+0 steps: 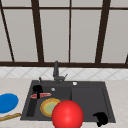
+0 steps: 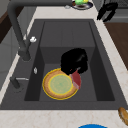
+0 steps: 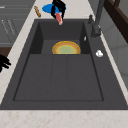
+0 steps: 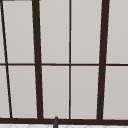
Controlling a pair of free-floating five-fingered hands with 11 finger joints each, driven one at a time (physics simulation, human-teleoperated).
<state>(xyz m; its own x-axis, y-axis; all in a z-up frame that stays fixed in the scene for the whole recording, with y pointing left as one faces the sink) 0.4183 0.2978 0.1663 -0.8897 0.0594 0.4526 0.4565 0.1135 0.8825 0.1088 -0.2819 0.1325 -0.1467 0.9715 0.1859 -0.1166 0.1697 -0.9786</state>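
- Left hand point(image 1: 37, 88) over sink's point(image 1: 105, 100) left basin, fingers curled round red-bladed tool point(image 1: 42, 95), above yellow plate point(image 1: 48, 106).
- Right hand point(image 1: 101, 118) at sink's near right rim, fingers loosely curled, holding nothing.

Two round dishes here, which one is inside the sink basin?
The yellow-rimmed green plate: it lies on the basin floor. The blue plate sits on the counter, left of the sink.

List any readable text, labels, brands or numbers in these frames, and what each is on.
None: no words, numbers, brand marks or signs can be read.
The round yellow plate with a green centre, the flat red piece held by the left hand, the big red ball, the blue round plate and the dark sink are plain.
The right hand is at the sink's front right corner.
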